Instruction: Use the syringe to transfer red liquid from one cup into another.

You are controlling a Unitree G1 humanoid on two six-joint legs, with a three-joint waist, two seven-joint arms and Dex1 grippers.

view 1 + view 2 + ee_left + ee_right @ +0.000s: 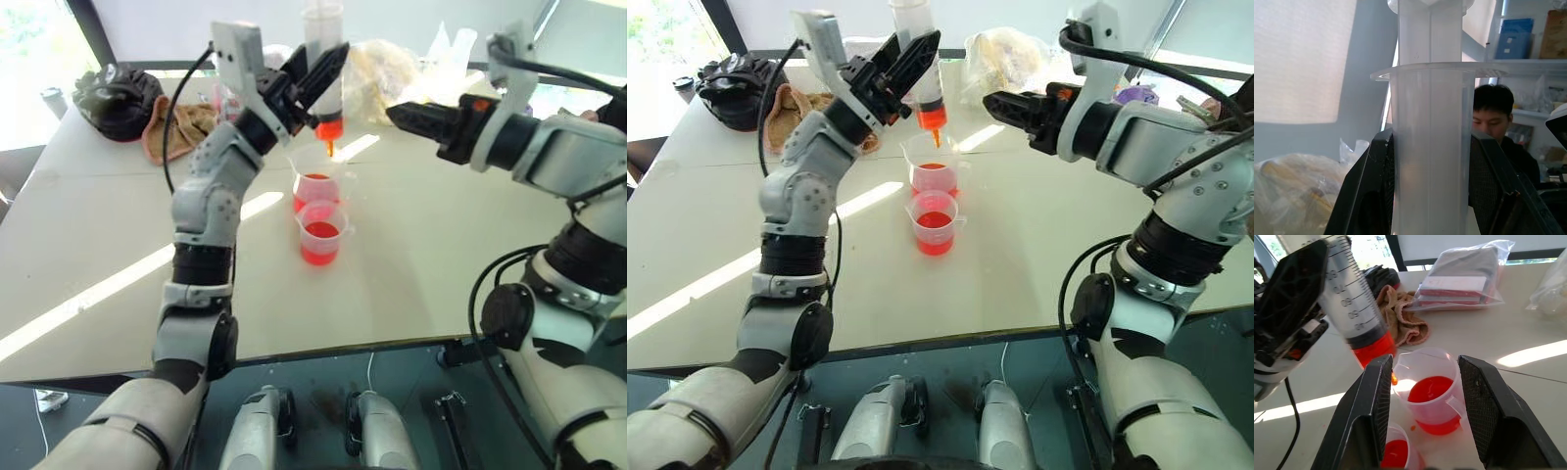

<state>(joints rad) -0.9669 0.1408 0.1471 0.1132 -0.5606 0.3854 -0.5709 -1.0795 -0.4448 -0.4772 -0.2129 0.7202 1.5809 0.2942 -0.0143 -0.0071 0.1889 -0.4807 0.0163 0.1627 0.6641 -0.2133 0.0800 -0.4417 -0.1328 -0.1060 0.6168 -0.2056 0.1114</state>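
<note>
Above the worktop [118, 245], we are pinching the syringe [921, 73] barrel in our left gripper [904, 59] jaws, orange tip hanging over the farther of two cups [933, 166] holding red liquid [934, 221]. Our right gripper [404, 116] jaws are standing spread, gripping nothing, just beside the syringe.

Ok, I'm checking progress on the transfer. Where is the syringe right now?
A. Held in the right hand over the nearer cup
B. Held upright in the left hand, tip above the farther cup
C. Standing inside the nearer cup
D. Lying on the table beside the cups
B: the left hand grips the syringe upright, its orange tip above the farther cup, while the right hand holds nothing.
</note>
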